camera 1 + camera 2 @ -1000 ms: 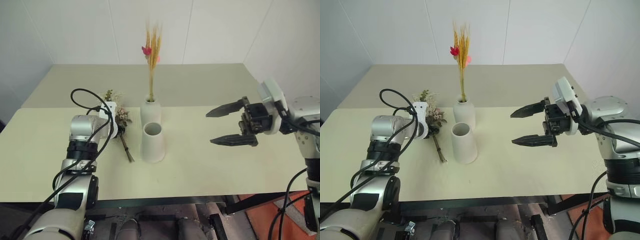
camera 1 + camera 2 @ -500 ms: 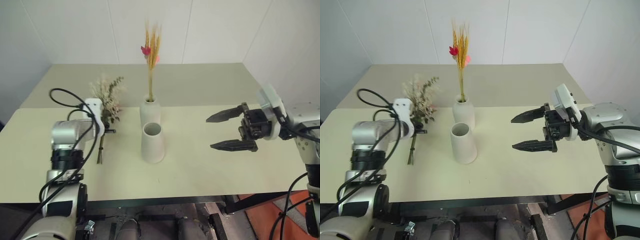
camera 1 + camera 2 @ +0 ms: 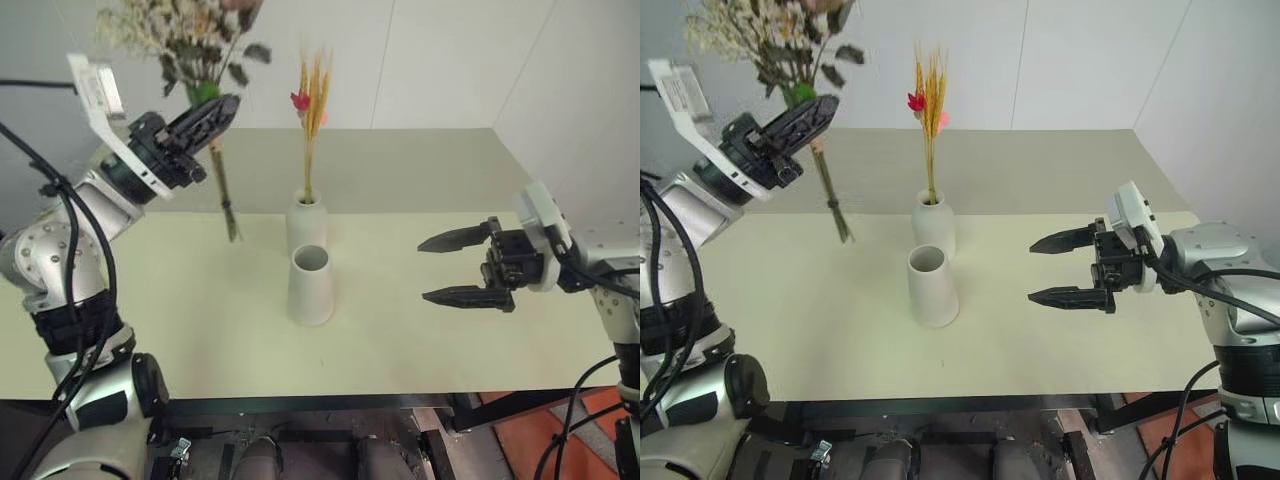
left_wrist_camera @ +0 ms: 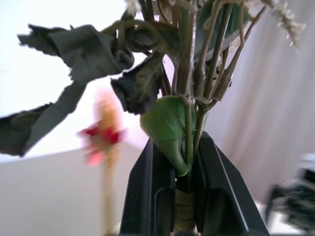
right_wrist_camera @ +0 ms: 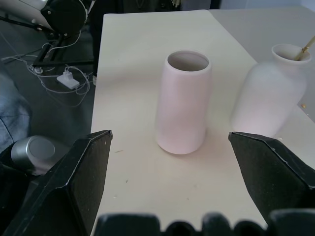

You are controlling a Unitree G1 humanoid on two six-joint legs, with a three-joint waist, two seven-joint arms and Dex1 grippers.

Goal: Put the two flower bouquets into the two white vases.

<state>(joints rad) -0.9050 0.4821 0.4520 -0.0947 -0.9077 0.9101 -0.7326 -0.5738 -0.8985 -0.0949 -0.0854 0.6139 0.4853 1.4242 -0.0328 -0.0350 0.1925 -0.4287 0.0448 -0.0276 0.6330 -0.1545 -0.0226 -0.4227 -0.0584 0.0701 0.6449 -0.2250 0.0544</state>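
Left wrist view: cream-white bouquet (image 4: 189, 98) clamped between left gripper (image 4: 184, 196) fingers.

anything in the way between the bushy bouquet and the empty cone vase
Nothing visible blocks it. The left gripper holds the bushy bouquet up in the air, left of the vases, stems hanging free. The cone vase stands with its mouth open and empty. The bottle vase with the wheat stalks stands right behind it, close enough to brush.
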